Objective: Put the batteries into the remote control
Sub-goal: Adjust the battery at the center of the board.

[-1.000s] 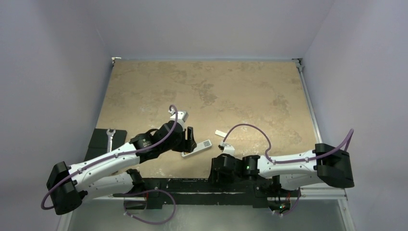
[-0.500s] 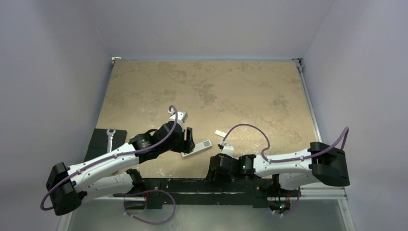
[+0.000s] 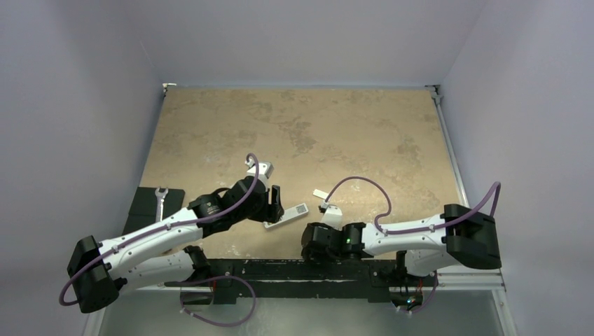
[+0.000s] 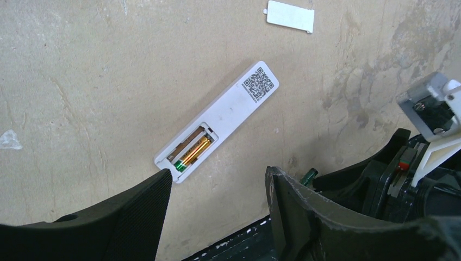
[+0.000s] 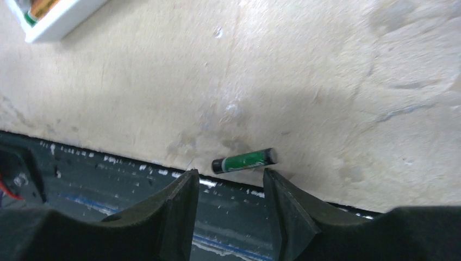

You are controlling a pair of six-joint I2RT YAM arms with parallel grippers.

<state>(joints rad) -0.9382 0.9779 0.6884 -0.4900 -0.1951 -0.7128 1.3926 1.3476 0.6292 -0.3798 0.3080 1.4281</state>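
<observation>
Sliding left since the earlier frame, the right arm is drawing its elbow in toward the remote (image 3: 287, 215), while the left arm is staying put.

From the top view, the remote is lying slantwise on the table (image 3: 315, 133). The left claw (image 3: 277, 203) is hovering just beside the remote's left end. The right claw (image 3: 308, 245) is reaching down to the near right of the remote, at the table's near edge. A cover (image 3: 320, 193) is lying just right of the remote's far end, set aside so the compartment is staying open.

From the left wrist, the remote is lying back up with its compartment exposed, and one loaded battery (image 4: 193, 152) is sitting inside. The space beside it is looking unfilled. The left claw is standing partly open and gripping nothing, one fingertip hovering well above the remote's open end, likely waiting to steady it.

From the right wrist, a loose battery (image 5: 244, 160) is lying on its side near the remote's open end, right at the table edge. The right claw is standing partly open and empty just short of it, seemingly lining up to straddle it.
</observation>
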